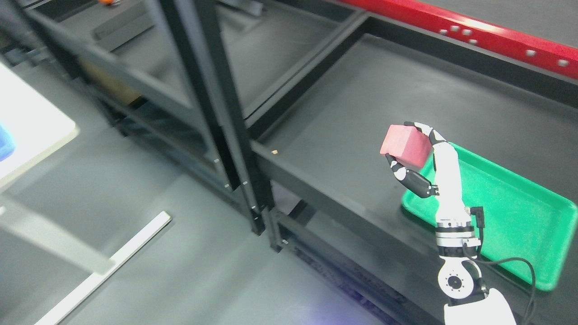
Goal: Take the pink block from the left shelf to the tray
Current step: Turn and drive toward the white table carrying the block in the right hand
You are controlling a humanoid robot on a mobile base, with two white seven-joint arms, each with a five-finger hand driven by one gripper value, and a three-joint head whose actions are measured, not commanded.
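Note:
My right hand (pixel 408 149) reaches up from the bottom right and is shut on a pink block (pixel 404 145), with fingers over its top and the thumb under it. The block hangs in the air above the dark shelf (pixel 343 117), just left of the far left corner of the green tray (pixel 510 212). The tray lies flat on the shelf at the right and holds nothing that I can see. My left arm does not show.
A black upright post (pixel 221 113) divides this shelf from the shelf unit on the left. A red beam (pixel 474 27) runs along the back. A white table (pixel 27 122) with a blue item stands at the far left. A white strip (pixel 108 266) lies on the floor.

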